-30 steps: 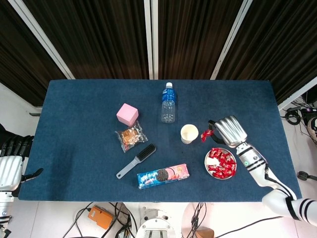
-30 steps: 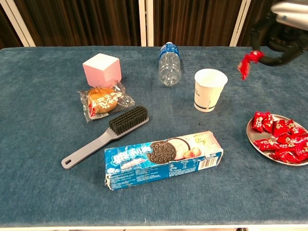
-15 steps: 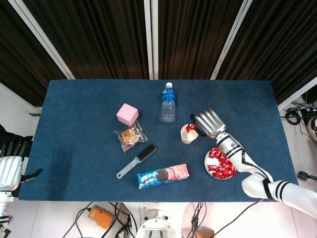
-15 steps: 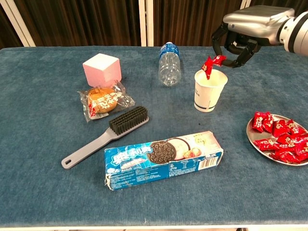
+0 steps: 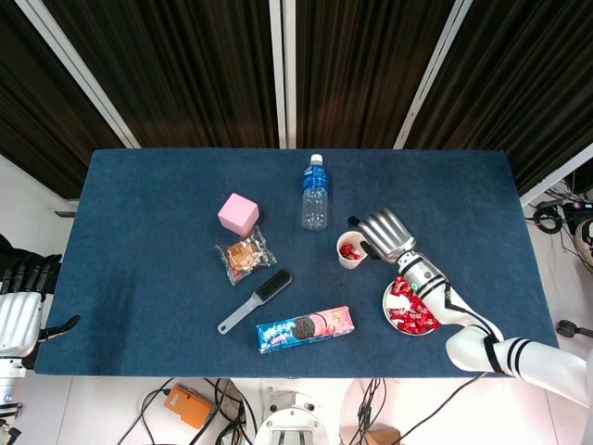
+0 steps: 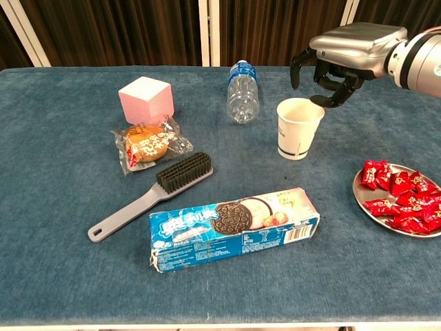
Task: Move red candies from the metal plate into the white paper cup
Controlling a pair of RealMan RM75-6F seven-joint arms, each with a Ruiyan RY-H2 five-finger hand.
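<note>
The white paper cup [image 5: 353,249] [image 6: 299,128] stands upright mid-table, and the head view shows a red candy [image 5: 349,251] lying inside it. My right hand [image 5: 384,232] [image 6: 342,58] hovers just above the cup's far right rim with its fingers hanging down, apart and empty. Right of the cup, the metal plate [image 5: 386,300] [image 6: 358,191] holds several red candies [image 5: 415,311] [image 6: 403,200]. My left hand [image 5: 20,315] rests off the table's left edge, fingers extended, holding nothing.
A water bottle [image 5: 315,195] [image 6: 242,93] lies behind the cup. A pink cube [image 6: 145,98], a wrapped pastry [image 6: 146,146], a grey brush [image 6: 155,192] and an Oreo box [image 6: 234,227] sit left and front of the cup.
My right hand carried a red candy leftward from above the plate to over the cup and let it go. The candy now lies in the cup.
</note>
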